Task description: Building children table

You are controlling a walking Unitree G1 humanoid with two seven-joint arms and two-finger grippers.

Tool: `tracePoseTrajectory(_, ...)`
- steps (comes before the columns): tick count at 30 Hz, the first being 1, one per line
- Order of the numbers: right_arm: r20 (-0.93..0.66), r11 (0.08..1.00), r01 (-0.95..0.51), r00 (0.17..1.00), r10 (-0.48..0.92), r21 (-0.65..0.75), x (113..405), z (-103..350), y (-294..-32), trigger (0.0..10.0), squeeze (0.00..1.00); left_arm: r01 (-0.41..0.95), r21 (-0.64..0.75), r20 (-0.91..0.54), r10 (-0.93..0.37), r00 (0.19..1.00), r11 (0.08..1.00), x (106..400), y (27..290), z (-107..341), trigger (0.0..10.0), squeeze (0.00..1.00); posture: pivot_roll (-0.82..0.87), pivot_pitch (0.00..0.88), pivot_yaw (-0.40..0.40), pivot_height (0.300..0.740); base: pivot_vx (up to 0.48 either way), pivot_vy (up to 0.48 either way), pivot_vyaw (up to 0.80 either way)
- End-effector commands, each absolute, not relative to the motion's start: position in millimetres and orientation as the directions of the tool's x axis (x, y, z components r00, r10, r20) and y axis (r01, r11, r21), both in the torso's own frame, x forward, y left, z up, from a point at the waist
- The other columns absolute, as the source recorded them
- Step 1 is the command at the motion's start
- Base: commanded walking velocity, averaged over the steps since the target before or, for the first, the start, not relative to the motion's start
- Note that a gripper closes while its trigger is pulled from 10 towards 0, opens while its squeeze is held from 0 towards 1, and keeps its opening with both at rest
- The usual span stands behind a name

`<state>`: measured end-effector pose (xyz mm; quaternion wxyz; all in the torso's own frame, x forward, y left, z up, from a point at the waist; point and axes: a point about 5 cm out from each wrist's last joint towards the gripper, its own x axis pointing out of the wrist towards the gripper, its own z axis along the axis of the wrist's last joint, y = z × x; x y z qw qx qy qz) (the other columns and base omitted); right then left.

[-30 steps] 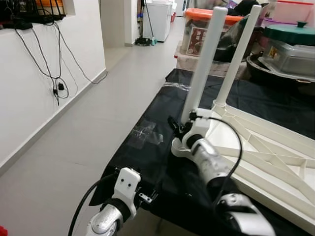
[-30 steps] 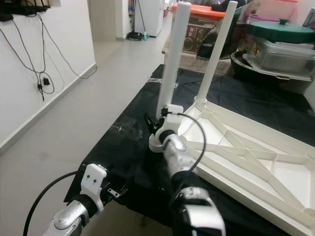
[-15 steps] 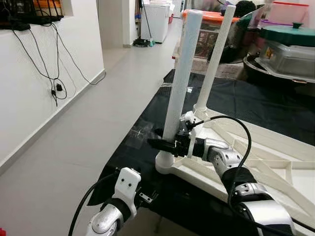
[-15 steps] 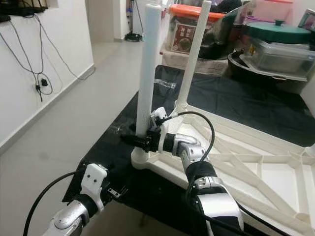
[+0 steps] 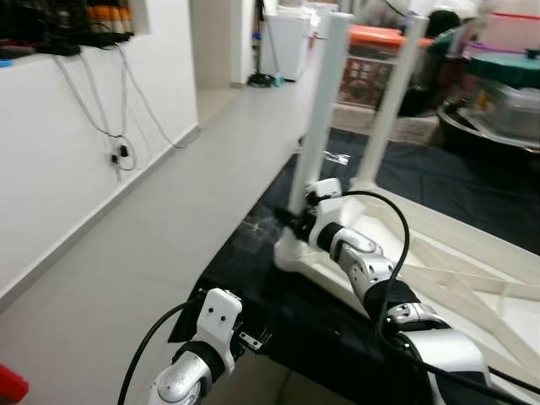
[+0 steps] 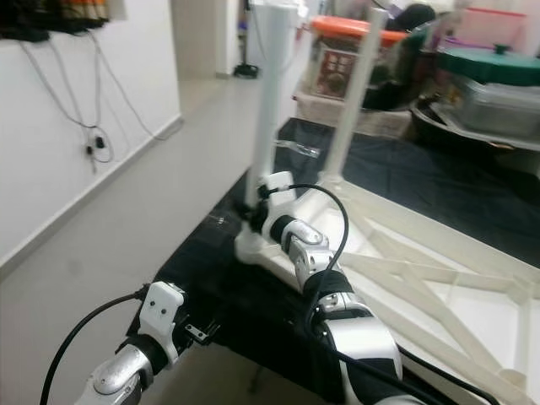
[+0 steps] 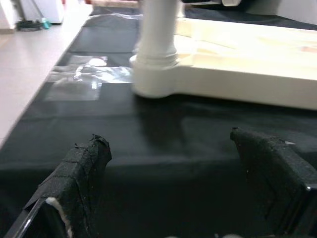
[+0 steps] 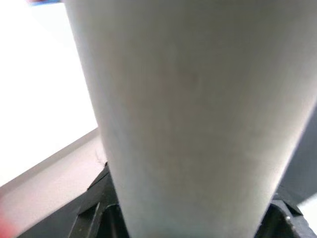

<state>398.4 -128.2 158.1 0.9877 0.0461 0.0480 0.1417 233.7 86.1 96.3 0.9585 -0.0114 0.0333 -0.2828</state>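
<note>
Fingers of my right gripper (image 5: pixel 295 221) are clenched round the near table leg (image 5: pixel 319 110), low on it, just above the socket where it stands in the corner of the upturned white tabletop (image 5: pixel 460 253). Through my right wrist camera that leg (image 8: pixel 193 114) sits hard against the lens, with the black of my fingers (image 8: pixel 96 213) showing on either side of it, though the picture is blurred and I can make out little else. A second leg (image 5: pixel 391 101) stands upright in the next corner, well beyond my grip. The tabletop lies underside up on a black cloth (image 5: pixel 253 253) spread over a raised surface. My left gripper (image 7: pixel 173 198) hangs low with its fingers (image 7: pixel 74 173) spread wide and released, holding nothing; ahead of them lies the cloth, and past that the base of the leg (image 7: pixel 156 49) and the tabletop's edge.
</note>
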Motion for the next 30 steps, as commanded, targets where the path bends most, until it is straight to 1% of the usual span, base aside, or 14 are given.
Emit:
tracePoseTrajectory(1,-0.129,0.986,0.087,0.989,-0.068,0.144,395,147,-167,0.0,0.0,0.551,-0.042,-0.066,-0.553,0.83,0.833,233,85,94,10.0,0.0,0.17,0.0,-0.09,0.74,0.0,0.0,0.0)
tracePoseTrajectory(6,-0.164,0.922,0.355,0.929,-0.331,0.153,383,133,-179,0.0,0.0,0.553,-0.042,-0.067,-0.555,0.829,0.832,233,85,94,10.0,0.0,0.16,0.0,-0.089,0.74,0.0,0.0,0.0)
tracePoseTrajectory(11,-0.172,0.899,0.406,0.909,-0.379,0.164,378,129,-177,0.0,0.0,0.553,-0.041,-0.067,-0.555,0.829,0.832,233,85,94,10.0,0.0,0.16,0.0,-0.089,0.74,0.0,0.0,0.0)
tracePoseTrajectory(12,-0.185,0.897,0.396,0.913,-0.363,0.196,377,126,-166,1.1,0.0,0.553,-0.041,-0.067,-0.555,0.829,0.832,233,85,94,10.0,0.0,0.16,0.0,-0.089,0.74,0.0,0.0,0.0)
tracePoseTrajectory(14,-0.192,0.899,0.38,0.92,-0.342,0.218,377,125,-158,1.1,0.0,0.553,-0.04,-0.067,-0.555,0.829,0.832,233,85,94,10.0,0.0,0.16,0.0,-0.088,0.74,0.0,0.0,0.0)
tracePoseTrajectory(15,-0.16,0.929,0.261,0.961,-0.225,0.263,380,128,-144,10.0,0.0,0.552,-0.04,-0.066,-0.554,0.83,0.833,233,85,94,10.0,0.0,0.16,0.0,-0.089,0.74,0.0,0.0,0.0)
tracePoseTrajectory(16,-0.16,0.929,0.261,0.961,-0.225,0.263,380,128,-144,10.0,0.0,0.552,-0.04,-0.066,-0.554,0.83,0.833,233,85,94,10.0,0.0,0.16,0.0,-0.089,0.74,0.0,0.0,0.0)
tracePoseTrajectory(17,-0.117,0.942,0.16,0.985,-0.131,0.296,383,132,-133,10.0,1.0,0.551,-0.04,-0.066,-0.553,0.831,0.833,233,85,94,10.0,0.0,0.16,0.0,-0.089,0.74,0.0,0.0,0.0)
tracePoseTrajectory(19,-0.068,0.945,0.037,0.998,-0.015,0.326,385,137,-124,10.0,1.0,0.55,-0.04,-0.065,-0.552,0.831,0.834,233,85,94,10.0,0.0,0.16,0.0,-0.09,0.74,0.0,0.0,0.0)
tracePoseTrajectory(20,-0.024,0.924,-0.075,0.996,0.091,0.374,387,143,-119,10.0,0.0,0.549,-0.04,-0.064,-0.551,0.832,0.835,234,85,95,10.0,0.0,0.16,0.0,-0.091,0.74,0.0,0.0,0.0)
tracePoseTrajectory(26,0.07,0.859,-0.312,0.948,0.311,0.405,390,157,-119,10.0,0.0,0.548,-0.04,-0.062,-0.55,0.833,0.835,234,85,95,10.0,0.0,0.16,0.0,-0.087,0.74,0.0,0.0,0.0)
tracePoseTrajectory(28,0.093,0.713,-0.628,0.767,0.635,0.312,381,164,-114,10.0,0.0,0.549,-0.039,-0.063,-0.551,0.832,0.835,235,86,95,10.0,0.0,0.15,0.0,-0.083,0.74,0.0,0.0,0.0)
tracePoseTrajectory(29,0.054,0.543,-0.807,0.568,0.821,0.232,368,164,-112,10.0,0.0,0.551,-0.039,-0.063,-0.552,0.831,0.834,236,86,95,10.0,0.0,0.15,0.0,-0.085,0.74,0.0,0.0,0.0)
tracePoseTrajectory(30,0.054,0.543,-0.807,0.568,0.821,0.232,368,164,-112,10.0,0.0,0.551,-0.039,-0.063,-0.552,0.831,0.834,236,86,95,10.0,0.0,0.15,0.0,-0.085,0.74,0.0,0.0,0.0)
